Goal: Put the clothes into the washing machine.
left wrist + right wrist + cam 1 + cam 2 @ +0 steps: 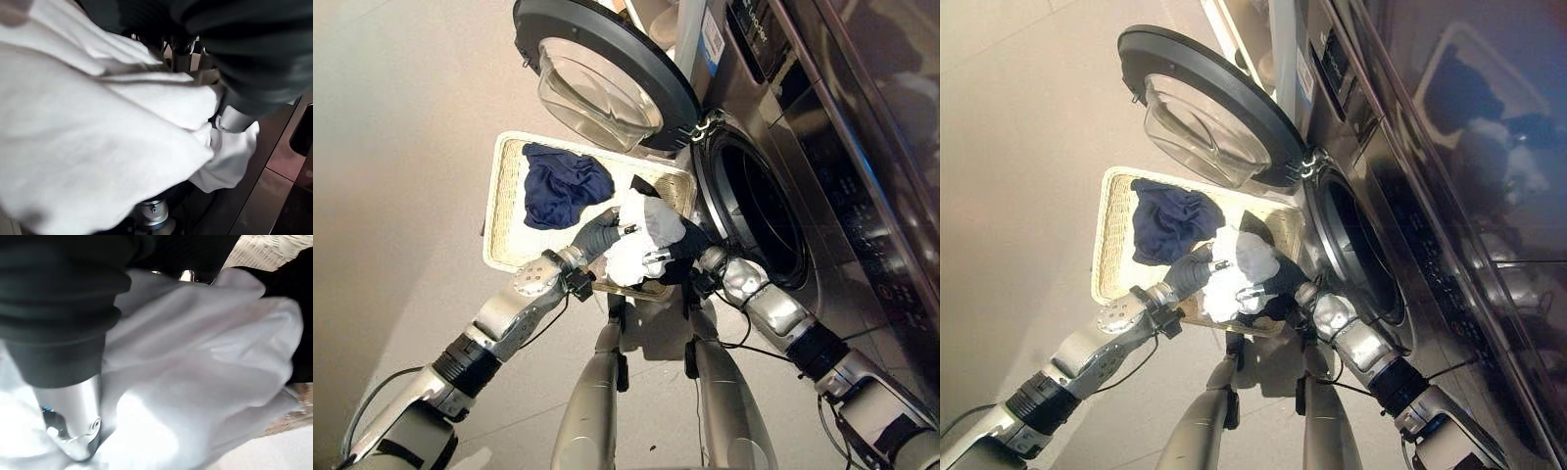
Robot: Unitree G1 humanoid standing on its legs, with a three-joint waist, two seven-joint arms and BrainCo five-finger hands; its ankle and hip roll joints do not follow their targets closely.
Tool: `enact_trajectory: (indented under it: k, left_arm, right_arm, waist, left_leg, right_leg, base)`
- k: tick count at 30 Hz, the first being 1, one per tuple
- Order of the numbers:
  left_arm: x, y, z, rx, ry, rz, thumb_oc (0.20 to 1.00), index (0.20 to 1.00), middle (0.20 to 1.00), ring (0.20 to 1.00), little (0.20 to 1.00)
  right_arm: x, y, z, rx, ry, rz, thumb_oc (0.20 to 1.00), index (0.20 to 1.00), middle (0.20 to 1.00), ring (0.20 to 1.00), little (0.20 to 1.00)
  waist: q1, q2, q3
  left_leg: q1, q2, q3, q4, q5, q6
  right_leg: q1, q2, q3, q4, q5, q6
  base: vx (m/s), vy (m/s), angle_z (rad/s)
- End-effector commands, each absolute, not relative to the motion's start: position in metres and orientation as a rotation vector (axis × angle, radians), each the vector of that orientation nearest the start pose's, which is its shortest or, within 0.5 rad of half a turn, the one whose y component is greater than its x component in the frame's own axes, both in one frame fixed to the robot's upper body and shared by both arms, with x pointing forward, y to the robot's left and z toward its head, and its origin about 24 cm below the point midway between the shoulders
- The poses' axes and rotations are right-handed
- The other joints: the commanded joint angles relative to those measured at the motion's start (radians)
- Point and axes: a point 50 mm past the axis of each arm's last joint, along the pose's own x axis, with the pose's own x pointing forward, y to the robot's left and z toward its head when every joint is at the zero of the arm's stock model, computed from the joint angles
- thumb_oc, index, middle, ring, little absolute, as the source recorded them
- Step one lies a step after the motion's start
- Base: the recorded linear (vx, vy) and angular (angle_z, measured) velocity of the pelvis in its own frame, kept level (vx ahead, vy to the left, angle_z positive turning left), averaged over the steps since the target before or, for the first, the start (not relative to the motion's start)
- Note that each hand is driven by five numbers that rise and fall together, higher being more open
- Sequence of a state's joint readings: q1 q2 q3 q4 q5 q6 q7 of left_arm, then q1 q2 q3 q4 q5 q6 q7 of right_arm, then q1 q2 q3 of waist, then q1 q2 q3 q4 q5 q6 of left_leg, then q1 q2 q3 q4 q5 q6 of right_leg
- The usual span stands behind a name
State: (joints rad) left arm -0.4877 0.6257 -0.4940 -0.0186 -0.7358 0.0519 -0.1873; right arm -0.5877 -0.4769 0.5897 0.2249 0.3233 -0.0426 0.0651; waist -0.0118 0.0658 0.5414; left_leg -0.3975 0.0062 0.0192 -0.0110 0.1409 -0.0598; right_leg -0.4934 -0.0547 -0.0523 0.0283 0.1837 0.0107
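Hands: left hand clutching white cloth [641,235], right hand open against it | over basket [499,211] edge | beside open washer door [607,69], drum mouth [759,211] clear | navy garment [563,184] lying in basket

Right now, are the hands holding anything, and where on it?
Only the left hand grips the white garment bunched over the wicker basket, on its left side; the right hand is open against its lower right. The fingers are buried in folds.

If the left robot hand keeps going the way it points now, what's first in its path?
Nothing to cross: the left robot hand is already against the white garment bunched over the basket. Beyond that bundle lies the right robot hand; depth is unclear.
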Motion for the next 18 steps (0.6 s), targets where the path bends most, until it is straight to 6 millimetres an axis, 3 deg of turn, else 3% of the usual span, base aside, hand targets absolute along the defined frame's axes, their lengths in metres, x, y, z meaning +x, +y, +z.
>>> enact_trajectory:
  k: [1, 5, 12, 18]
  left_arm:
    - [0.275, 0.072, 0.193, -0.126, -0.446, -0.954, 0.200, 0.200, 0.200, 0.200, 0.200]
    - [0.276, 0.076, 0.200, -0.092, -0.491, -0.881, 0.200, 0.200, 0.200, 0.200, 0.200]
    - [0.274, 0.082, 0.201, -0.027, -0.524, -0.823, 0.200, 0.200, 0.200, 0.200, 0.200]
    - [0.270, 0.079, 0.197, -0.029, -0.518, -0.857, 0.200, 0.200, 0.200, 0.200, 0.200]
  right_arm:
    - [0.317, -0.056, 0.116, -0.372, -0.190, 0.746, 1.000, 1.000, 1.000, 1.000, 1.000]
    - [0.309, -0.049, 0.108, -0.332, -0.098, 0.896, 1.000, 1.000, 1.000, 1.000, 1.000]
    - [0.267, -0.032, 0.079, -0.189, 0.170, 1.273, 1.000, 1.000, 1.000, 1.000, 1.000]
    - [0.250, -0.027, 0.064, -0.026, 0.277, 1.332, 1.000, 1.000, 1.000, 1.000, 1.000]
  waist:
    - [-0.020, -0.006, -0.021]
    - [-0.015, -0.009, -0.021]
    - [-0.008, -0.019, -0.021]
    - [-0.011, -0.019, -0.021]
  left_leg:
    - [-0.095, -0.104, 0.002, 0.093, 0.005, 0.060]
    - [-0.099, -0.106, -0.013, 0.102, 0.005, 0.061]
    - [-0.098, -0.098, -0.023, 0.090, 0.019, 0.058]
    - [-0.099, -0.089, -0.017, 0.083, 0.023, 0.055]
  right_leg:
    - [-0.014, 0.024, 0.019, 0.067, -0.022, 0.026]
    - [-0.018, 0.024, 0.019, 0.078, -0.025, 0.025]
    - [-0.015, 0.035, 0.021, 0.084, -0.033, 0.023]
    - [-0.020, 0.036, 0.018, 0.079, -0.030, 0.022]
  base:
    - [0.00, 0.000, 0.00]
    - [0.00, 0.000, 0.00]
    - [-0.01, -0.014, 0.00]
    - [0.00, 0.000, 0.00]
